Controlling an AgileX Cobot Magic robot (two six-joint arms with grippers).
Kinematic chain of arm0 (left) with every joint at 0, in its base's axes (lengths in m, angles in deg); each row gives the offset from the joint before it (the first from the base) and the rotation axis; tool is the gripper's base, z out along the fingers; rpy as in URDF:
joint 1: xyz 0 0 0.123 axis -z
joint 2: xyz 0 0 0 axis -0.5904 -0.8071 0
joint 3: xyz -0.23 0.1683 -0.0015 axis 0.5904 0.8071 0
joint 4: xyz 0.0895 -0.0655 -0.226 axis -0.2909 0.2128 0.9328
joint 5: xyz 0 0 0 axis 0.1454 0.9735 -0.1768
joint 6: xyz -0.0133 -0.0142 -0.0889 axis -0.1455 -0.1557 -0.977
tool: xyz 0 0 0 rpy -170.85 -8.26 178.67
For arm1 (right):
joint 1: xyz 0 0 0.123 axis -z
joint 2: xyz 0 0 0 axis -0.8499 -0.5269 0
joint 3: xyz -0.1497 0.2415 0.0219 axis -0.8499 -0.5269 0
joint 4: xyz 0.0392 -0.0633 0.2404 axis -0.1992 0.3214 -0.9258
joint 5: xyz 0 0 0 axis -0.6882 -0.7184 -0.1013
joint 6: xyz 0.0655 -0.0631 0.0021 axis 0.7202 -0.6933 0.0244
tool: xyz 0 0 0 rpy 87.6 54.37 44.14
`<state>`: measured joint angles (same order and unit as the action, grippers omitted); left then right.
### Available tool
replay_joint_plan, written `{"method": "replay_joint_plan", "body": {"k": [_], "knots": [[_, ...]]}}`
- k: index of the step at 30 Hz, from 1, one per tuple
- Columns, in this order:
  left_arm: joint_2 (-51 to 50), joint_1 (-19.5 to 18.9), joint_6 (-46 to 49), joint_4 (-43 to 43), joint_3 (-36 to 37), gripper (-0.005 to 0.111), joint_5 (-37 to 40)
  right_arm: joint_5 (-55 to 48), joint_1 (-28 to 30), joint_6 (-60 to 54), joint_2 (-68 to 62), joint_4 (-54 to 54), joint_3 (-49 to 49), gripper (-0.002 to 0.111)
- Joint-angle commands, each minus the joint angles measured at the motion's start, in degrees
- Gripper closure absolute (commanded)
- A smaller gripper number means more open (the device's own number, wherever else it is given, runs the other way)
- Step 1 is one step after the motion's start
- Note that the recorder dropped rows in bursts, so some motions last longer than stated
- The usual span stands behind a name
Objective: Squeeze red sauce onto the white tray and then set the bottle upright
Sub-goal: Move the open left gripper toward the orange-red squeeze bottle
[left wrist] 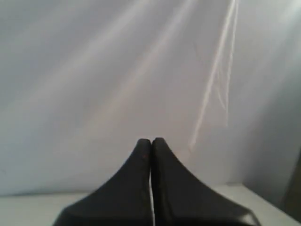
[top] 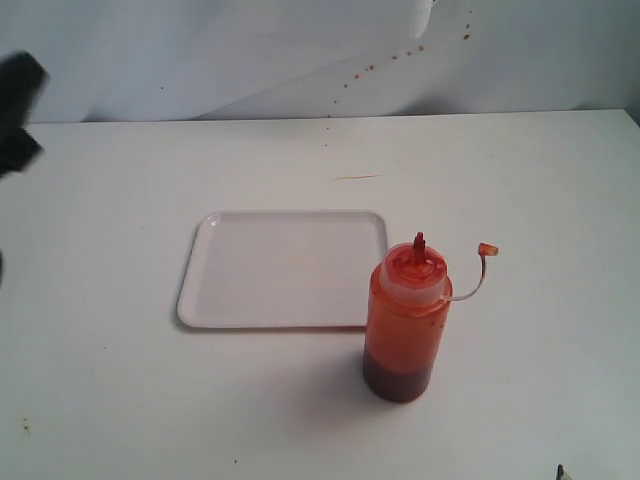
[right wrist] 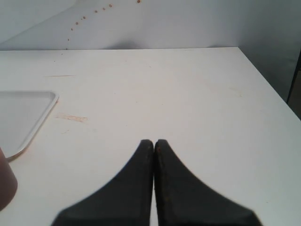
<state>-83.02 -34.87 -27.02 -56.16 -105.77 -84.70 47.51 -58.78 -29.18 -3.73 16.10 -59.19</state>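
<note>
The bottle (top: 405, 325) stands upright on the white table (top: 520, 180), its long axis vertical and its red nozzle (top: 419, 241) pointing straight up. Its small cap (top: 488, 250) hangs off to the right on a thin clear tether. It sits just beside the near right corner of the white tray (top: 285, 270), which lies flat to its left. No red sauce shows on the tray's surface, so by that evidence the squeeze is not yet done. The right gripper (right wrist: 154, 142) has its two dark fingers pressed together with nothing between them. It hovers low over bare tabletop. Its wrist camera catches only the bottle's dark base (right wrist: 5, 186) at the very edge of the picture, with a corner of the tray beyond it, so the bottle lies off to one side of the fingers and not ahead of them. The left gripper (left wrist: 151, 141) is likewise closed tight and empty. Its camera faces the pale backdrop (top: 250, 50) and sees neither bottle nor tray. A dark blur (top: 20, 100) at the far left edge of the exterior view is probably that arm, well apart from the bottle. The bottle stands in the right half of the scene, so the right arm looks the nearer. Its fingers would have to part and swing sideways toward the bottle's upright body before any grasp.
</note>
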Motion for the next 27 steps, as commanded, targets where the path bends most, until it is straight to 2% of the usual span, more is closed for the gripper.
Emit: {"method": "replay_joint_plan", "body": {"k": [1,5,10,18,20,27], "knots": [[-21.79,0.33,-1.61,-12.22,-3.98,0.107,-10.82,0.04,0.0,-0.14,0.36,-0.14,-0.23,0.108],[-34.71,0.33,-1.81,-15.35,-8.56,0.107,-10.82,0.04,0.0,-0.14,0.36,-0.14,-0.23,0.108],[-41.65,0.33,-0.01,-15.38,-10.38,0.107,-10.82,0.04,0.0,-0.14,0.36,-0.14,-0.23,0.108],[-42.82,0.33,13.68,-15.38,-10.5,0.107,-10.82,0.04,0.0,-0.14,0.36,-0.14,-0.23,0.108],[-42.95,0.33,14.63,-16.53,-10.5,0.107,-10.82,0.04,0.0,-0.14,0.36,-0.14,-0.23,0.108],[-43.1,0.46,14.94,-28.55,-12.3,0.107,-10.82,0.04,0.0,-0.14,0.36,-0.14,-0.23,0.108]]}}
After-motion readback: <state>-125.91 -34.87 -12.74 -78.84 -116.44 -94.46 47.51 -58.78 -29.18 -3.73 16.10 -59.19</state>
